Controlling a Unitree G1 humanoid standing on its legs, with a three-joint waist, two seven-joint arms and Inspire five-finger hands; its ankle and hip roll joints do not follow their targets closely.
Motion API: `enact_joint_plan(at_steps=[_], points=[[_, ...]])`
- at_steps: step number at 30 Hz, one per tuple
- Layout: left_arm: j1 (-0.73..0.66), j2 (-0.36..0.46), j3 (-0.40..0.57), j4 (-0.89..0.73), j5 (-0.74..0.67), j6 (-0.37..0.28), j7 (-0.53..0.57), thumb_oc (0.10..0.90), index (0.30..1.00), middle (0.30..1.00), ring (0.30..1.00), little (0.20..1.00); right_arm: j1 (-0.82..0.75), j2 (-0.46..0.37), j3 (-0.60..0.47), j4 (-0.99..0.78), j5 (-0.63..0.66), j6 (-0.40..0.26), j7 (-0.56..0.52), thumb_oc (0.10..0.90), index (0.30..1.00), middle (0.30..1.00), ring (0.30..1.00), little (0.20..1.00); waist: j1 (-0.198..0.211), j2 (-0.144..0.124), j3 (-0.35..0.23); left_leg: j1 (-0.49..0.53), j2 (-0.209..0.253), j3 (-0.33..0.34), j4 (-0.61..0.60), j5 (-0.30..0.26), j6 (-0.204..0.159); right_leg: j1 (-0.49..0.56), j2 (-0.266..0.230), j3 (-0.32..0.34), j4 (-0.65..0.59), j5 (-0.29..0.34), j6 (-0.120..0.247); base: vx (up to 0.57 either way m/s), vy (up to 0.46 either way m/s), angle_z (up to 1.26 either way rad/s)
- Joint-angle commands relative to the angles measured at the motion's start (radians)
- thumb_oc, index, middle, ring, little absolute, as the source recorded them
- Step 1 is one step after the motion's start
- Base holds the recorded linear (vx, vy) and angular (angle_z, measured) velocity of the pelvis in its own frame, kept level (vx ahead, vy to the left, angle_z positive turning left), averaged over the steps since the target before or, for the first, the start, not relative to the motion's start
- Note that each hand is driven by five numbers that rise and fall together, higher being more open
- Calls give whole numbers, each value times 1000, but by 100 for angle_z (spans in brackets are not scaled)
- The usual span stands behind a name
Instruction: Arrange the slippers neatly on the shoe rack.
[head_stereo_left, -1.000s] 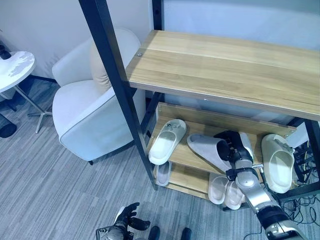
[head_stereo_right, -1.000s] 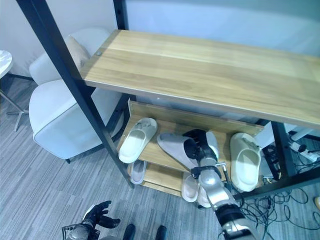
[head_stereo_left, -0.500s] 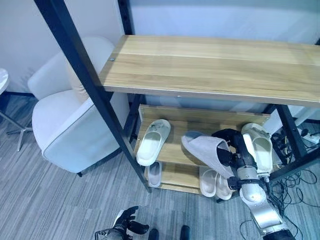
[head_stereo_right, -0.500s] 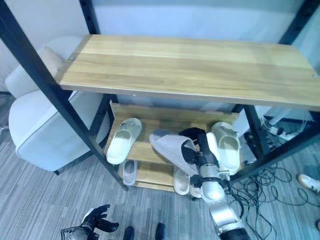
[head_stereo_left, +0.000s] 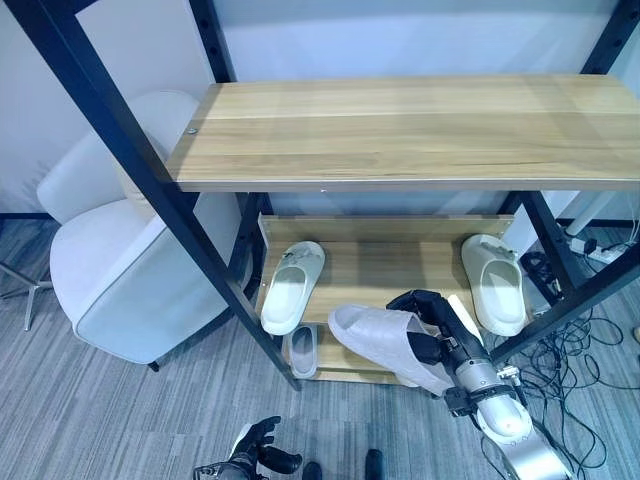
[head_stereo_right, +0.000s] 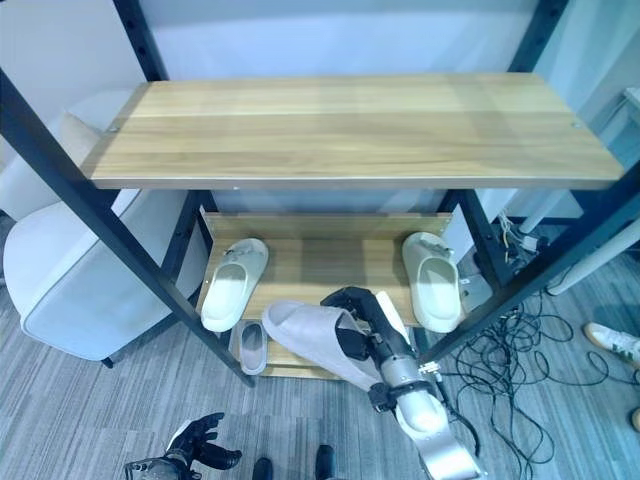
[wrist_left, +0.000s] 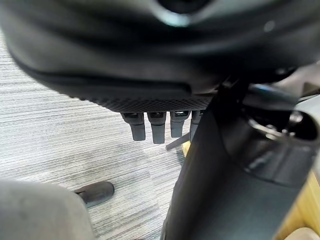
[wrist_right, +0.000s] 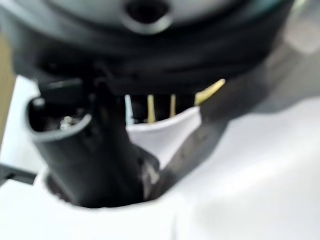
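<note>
Low and right of centre in the left eye view, the right hand (head_stereo_left: 432, 322) is clamped on a grey slipper (head_stereo_left: 385, 340), holding it tilted just in front of the shoe rack (head_stereo_left: 370, 268)'s middle shelf, between a white slipper (head_stereo_left: 291, 287) at the left and a cream slipper (head_stereo_left: 495, 283) at the right. The grip takes one end only, so the slipper could twist loose or catch the shelf edge and drop. The left hand (head_stereo_left: 256, 450) hangs loosely open at the bottom edge.

Both eye views look steeply down from above the shoe rack (head_stereo_left: 400, 130), sharing rack, armchair (head_stereo_left: 110, 270) at 9 o'clock, and floor. Wrist views sit very close behind each hand: left faces floor, right faces grey slipper (wrist_right: 250, 175)
</note>
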Motion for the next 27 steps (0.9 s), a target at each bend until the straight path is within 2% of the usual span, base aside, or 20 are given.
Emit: enact_joint_plan(at_steps=[1, 2, 3, 4, 5, 6, 9, 10, 13, 14, 16, 17, 20, 21, 22, 25, 27], points=[[-8, 16, -50, 58, 21, -31, 12, 800, 900, 900, 900, 900, -111, -32, 0, -155, -16, -133, -6, 400, 300, 300, 300, 300, 13, -17, 38, -48, -6, 59, 54, -64, -3, -92, -53, 15, 138, -76, 109, -348, -23, -9], [-31, 21, -57, 49, 13, -34, 16, 800, 900, 900, 900, 900, -138, -42, 18, -138, -13, -134, -4, 400, 300, 300, 300, 300, 11, -20, 74, -99, -9, 66, 108, -73, -1, -136, -60, 18, 179, -80, 104, -418, -21, -10], [-73, 33, -72, 23, -18, -39, 28, 800, 900, 900, 900, 900, -187, -50, 54, -103, 3, -134, -6, 400, 300, 300, 300, 300, 10, -23, 136, -228, -27, 81, 248, -91, 0, -239, -68, 21, 279, -85, 89, -483, -36, -10], [-86, 37, -75, 16, -28, -39, 32, 800, 900, 900, 900, 900, -199, -55, 58, -93, 6, -135, -8, 400, 300, 300, 300, 300, 10, -26, 147, -285, -30, 85, 304, -98, 2, -285, -71, 18, 321, -89, 81, -339, -23, -9], [-87, 37, -74, 16, -29, -38, 32, 800, 900, 900, 900, 900, -202, -55, 59, -91, 6, -136, -8, 400, 300, 300, 300, 300, 9, -27, 137, -304, -31, 85, 319, -104, 3, -302, -72, 18, 330, -93, 81, -201, -46, 7], [-100, 47, -88, -2, -48, -41, 36, 800, 900, 900, 900, 900, -226, -60, 77, -60, 20, -135, -9, 400, 300, 300, 300, 300, 9, -25, 143, -408, -39, 85, 420, -121, 13, -388, -76, 11, 418, -116, 65, -176, -46, 20], [-109, 53, -98, -12, -58, -41, 39, 800, 900, 900, 900, 900, -247, -63, 96, -34, 29, -133, -12, 400, 300, 300, 300, 300, 10, -22, 144, -493, -38, 85, 504, -135, 23, -459, -81, 6, 493, -135, 52, -130, -33, 29], [-122, 59, -109, -24, -70, -41, 43, 800, 900, 900, 900, 900, -273, -63, 112, -13, 30, -134, -25, 400, 300, 300, 300, 300, 14, -19, 145, -587, -35, 84, 608, -161, 30, -540, -87, 3, 585, -177, 35, -121, -27, 13], [-127, 60, -109, -39, -86, -41, 48, 800, 900, 900, 900, 900, -285, -65, 123, 9, 13, -132, -42, 400, 300, 300, 300, 300, 18, -21, 141, -648, -35, 77, 664, -170, 33, -593, -95, -8, 653, -205, 23, -53, -54, 12], [-138, 64, -114, -63, -111, -39, 58, 800, 900, 900, 900, 900, -316, -69, 133, 37, -33, -123, -82, 400, 300, 300, 300, 300, 26, -24, 147, -724, -33, 61, 762, -225, 32, -666, -99, -5, 763, -281, 14, 15, -75, 15], [-151, 68, -118, -84, -127, -40, 67, 800, 900, 900, 900, 900, -339, -76, 132, 45, -60, -119, -111, 400, 300, 300, 300, 300, 28, -28, 150, -795, -35, 52, 822, -240, 34, -731, -103, -4, 826, -308, 2, -23, -66, 7], [-152, 68, -118, -85, -127, -40, 67, 800, 900, 900, 900, 900, -339, -76, 132, 46, -61, -119, -112, 400, 300, 300, 300, 300, 28, -29, 148, -799, -35, 52, 825, -241, 34, -736, -103, -4, 829, -310, 2, -49, -63, 15], [-171, 85, -144, -149, -142, -39, 83, 800, 900, 900, 900, 900, -392, -79, 93, 90, -99, -97, -193, 400, 300, 300, 300, 300, 25, -29, 157, -971, -37, 43, 951, -267, 37, -906, -120, 2, 964, -347, -14, -44, -52, 19], [-171, 85, -144, -149, -142, -39, 83, 800, 900, 900, 900, 900, -393, -78, 94, 91, -99, -97, -194, 400, 300, 300, 300, 300, 25, -30, 152, -980, -37, 43, 956, -268, 37, -915, -120, 3, 969, -349, -14, -44, -30, 24], [-184, 96, -154, -188, -142, -42, 89, 800, 900, 900, 900, 900, -412, -81, 62, 105, -109, -90, -231, 400, 300, 300, 300, 300, 22, -22, 158, -1046, -38, 44, 1004, -279, 40, -981, -123, 19, 1013, -364, -24, -17, -15, 14], [-197, 113, -170, -250, -151, -47, 94, 800, 900, 900, 900, 900, -442, -81, 23, 125, -110, -84, -270, 400, 300, 300, 300, 300, 23, -14, 158, -1163, -41, 51, 1088, -300, 41, -1090, -131, 36, 1097, -395, -38, -4, -18, 1], [-198, 123, -171, -277, -153, -48, 97, 800, 900, 900, 900, 900, -450, -77, 11, 132, -108, -83, -281, 400, 300, 300, 300, 300, 21, -11, 159, -1205, -41, 50, 1127, -311, 42, -1131, -129, 44, 1138, -402, -42, 3, -9, 3]])
